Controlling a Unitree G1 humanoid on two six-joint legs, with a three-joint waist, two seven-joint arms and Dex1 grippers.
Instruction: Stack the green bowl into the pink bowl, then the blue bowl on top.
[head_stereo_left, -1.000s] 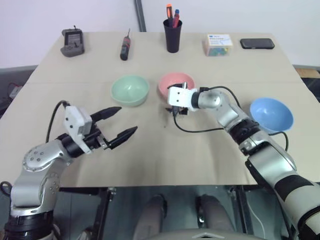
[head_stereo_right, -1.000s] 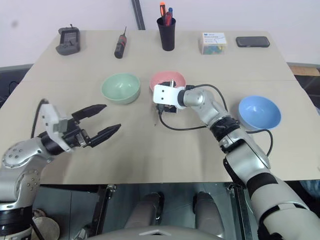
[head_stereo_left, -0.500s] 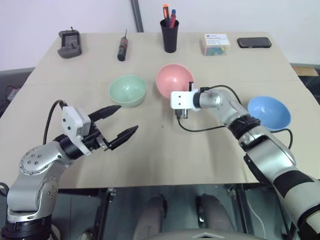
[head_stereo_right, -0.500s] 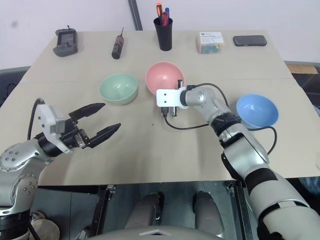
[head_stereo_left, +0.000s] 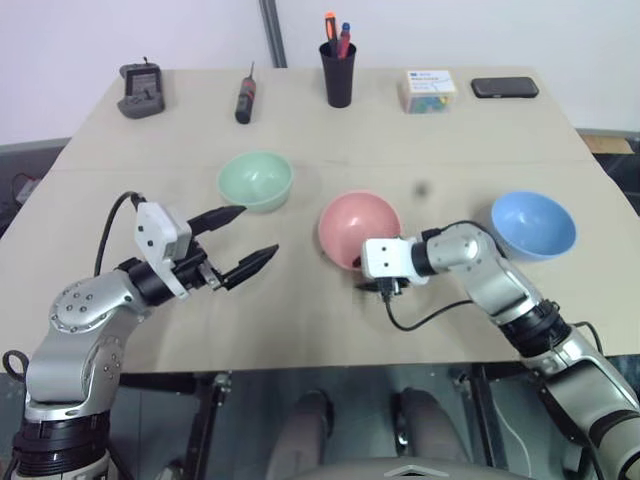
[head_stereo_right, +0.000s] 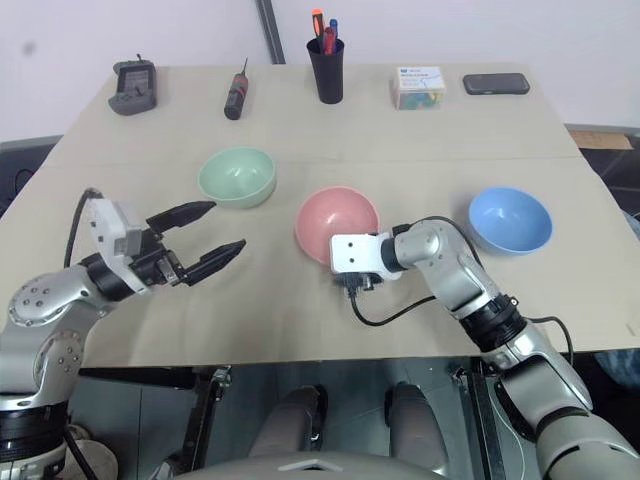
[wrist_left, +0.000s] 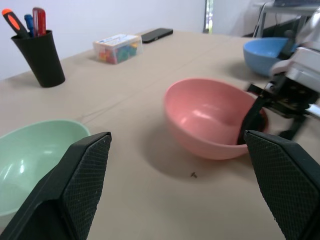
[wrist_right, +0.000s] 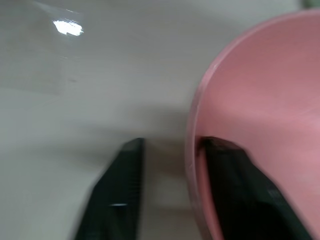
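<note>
Table (head_stereo_left: 330, 300), light wood top.

Pink bowl (head_stereo_left: 358, 226): middle of the table, nearer the front edge than the other two bowls, tipped slightly. Right gripper (wrist_right: 170, 195) straddles its near rim, one finger inside the bowl and one outside, with a gap visible between the outer finger and the wall; jaws partly spread, a firm grip cannot be told.

Green bowl (head_stereo_left: 256, 180): upright, left of the middle, apart from the pink bowl.

Blue bowl (head_stereo_left: 534, 224): upright, near the right edge, well apart from the others.

Left gripper (head_stereo_left: 240, 243): above the front left part of the table, jaws wide, nothing between them, pointing toward the pink bowl.

Back edge, left to right: a dark device (head_stereo_left: 142, 88), screwdriver (head_stereo_left: 244, 98), black pen cup (head_stereo_left: 338, 72), small box (head_stereo_left: 429, 89), phone (head_stereo_left: 505, 87).
</note>
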